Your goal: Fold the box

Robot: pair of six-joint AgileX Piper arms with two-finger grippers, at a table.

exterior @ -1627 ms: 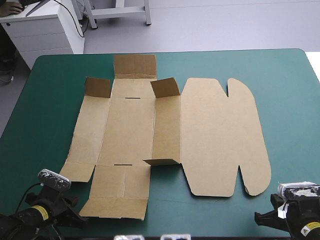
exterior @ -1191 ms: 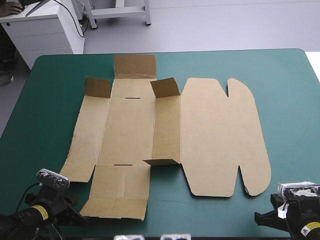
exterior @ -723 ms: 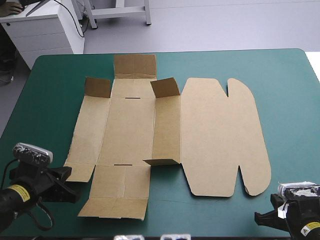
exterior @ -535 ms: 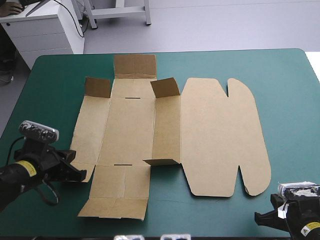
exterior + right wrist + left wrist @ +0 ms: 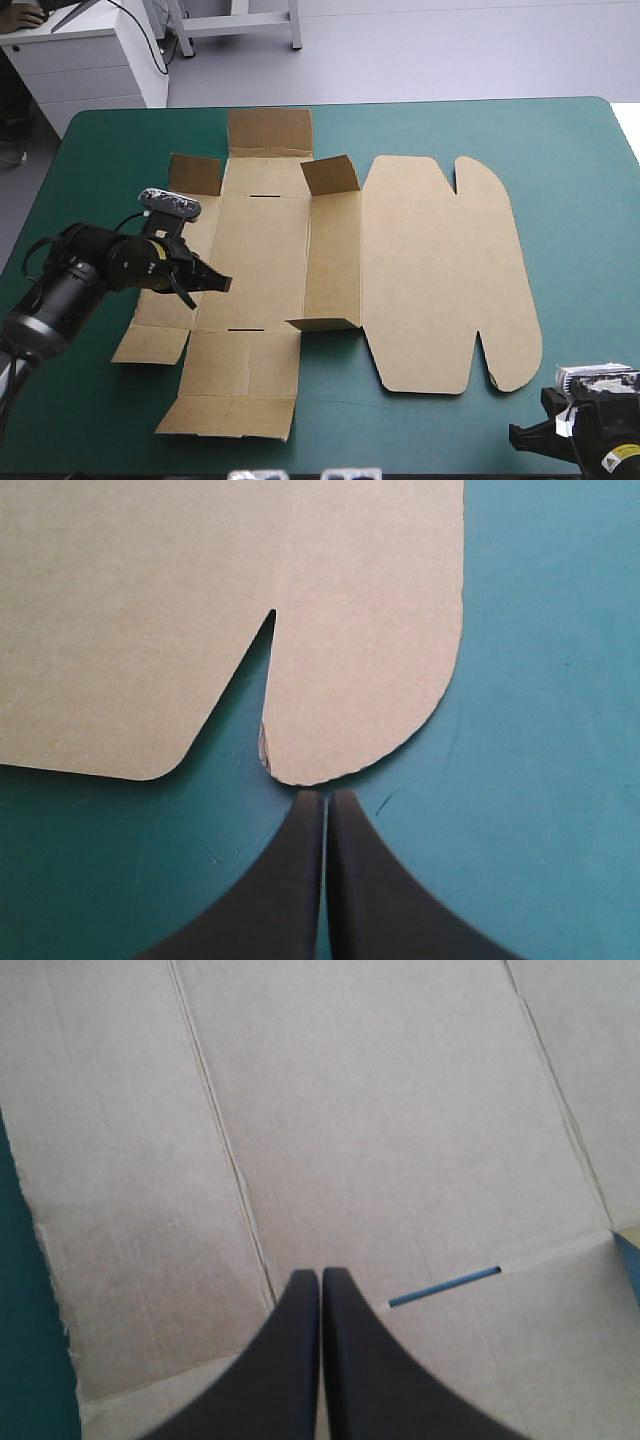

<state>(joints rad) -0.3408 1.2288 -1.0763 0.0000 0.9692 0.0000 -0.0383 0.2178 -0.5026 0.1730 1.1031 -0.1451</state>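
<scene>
Left gripper [image 5: 222, 284], 2 fingers [image 5: 290, 1360] pressed together, sits over the left panels of the box [image 5: 430, 270]. We note it lying mostly flat on the bench [image 5: 580, 200]. Right gripper [image 5: 326, 798], likewise closed, points at its near-right rounded flap.

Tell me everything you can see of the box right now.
The box is one cut sheet of brown board, lying mostly flat on the teal-green cover. Three small flaps stand up, two at the far corners, one near. The lid panel with rounded tabs lies flat to the right. Two thin slots cut the base. The shut left end effector is over its left side; contact cannot be told. The shut right end effector sits just off a lid tab.
</scene>
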